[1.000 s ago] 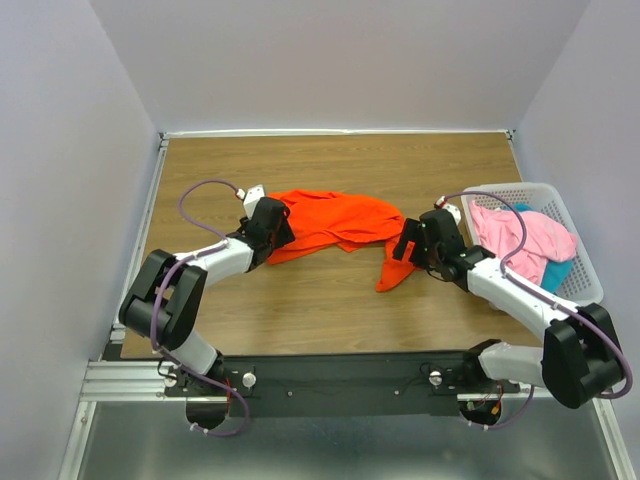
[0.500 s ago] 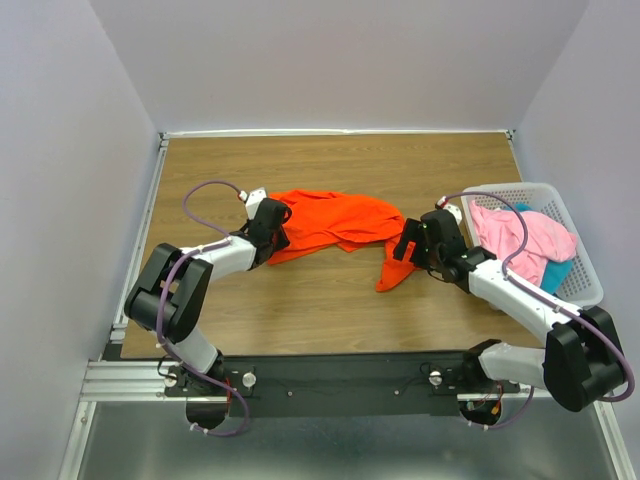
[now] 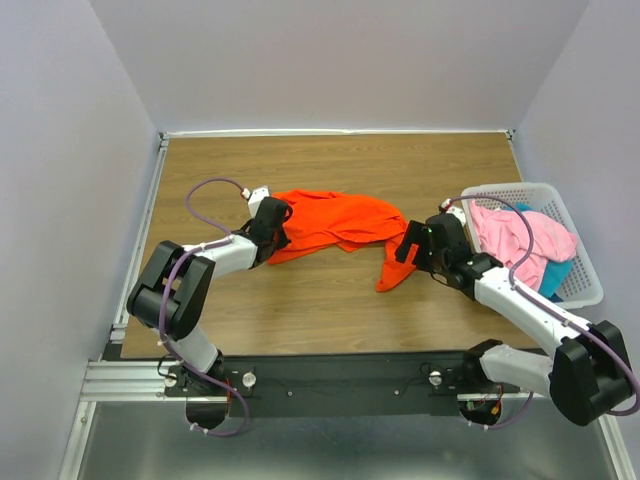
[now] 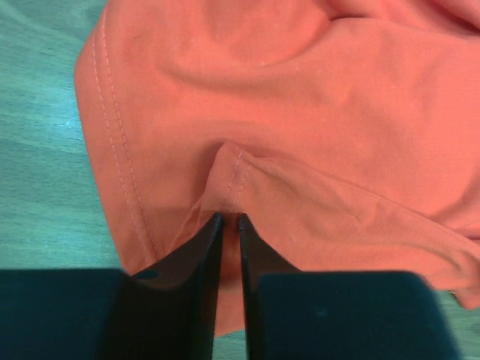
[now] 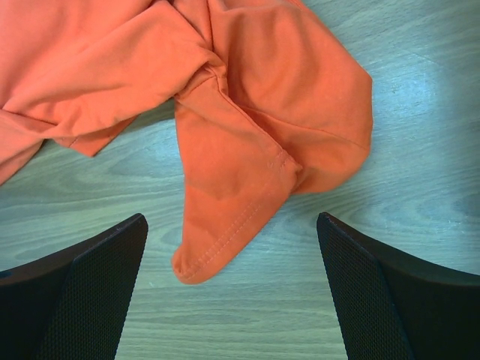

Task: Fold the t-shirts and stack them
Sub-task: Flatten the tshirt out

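Since the earlier view the left gripper [image 4: 227, 219] has edged slightly down, jaws closed on a hem fold at the left end of the orange shirt [image 3: 335, 220], which lies mid-table. The right gripper [image 5: 231, 219] hangs wide open over the shirt's right sleeve. Spreading appears barely begun; the pink shirt [image 3: 520, 235] and teal shirt [image 3: 555, 272] lie in the basket [image 3: 590, 285].

The orange-red t-shirt [image 3: 335, 222] lay crumpled and unfolded across the middle of the wooden table [image 3: 320, 300]. One hemmed flap trailed toward the near right, and a stitched fold at its left end was pinched in the left gripper [image 4: 227, 219]. The light pink t-shirt [image 3: 520, 235] sat bunched in the white basket [image 3: 510, 188], over the teal-blue t-shirt [image 3: 556, 272].
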